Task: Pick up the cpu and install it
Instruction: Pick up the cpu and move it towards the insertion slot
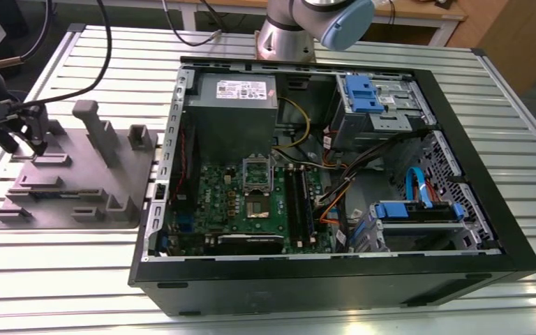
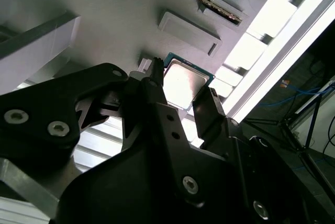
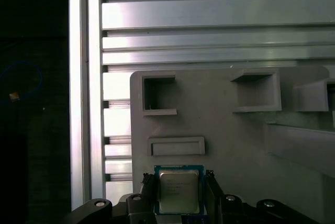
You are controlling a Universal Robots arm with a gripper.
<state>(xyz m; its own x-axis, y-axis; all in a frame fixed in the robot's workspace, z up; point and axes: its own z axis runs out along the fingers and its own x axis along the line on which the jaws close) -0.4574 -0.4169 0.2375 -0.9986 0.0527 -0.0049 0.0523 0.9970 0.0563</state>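
Pick-up stage: claw (image 3: 179,178) closed on cpu (image 3: 178,192) at grey tray (image 3: 235,130) on bench (image 1: 63,279). Holding calls for even pinch on both edges, cpu kept flat.

1 tall post (image 1: 95,132) and raised blocks (image 1: 137,136) on tray (image 1: 63,174) near the hand (image 1: 26,149), open room over table slats (image 1: 45,265) beyond
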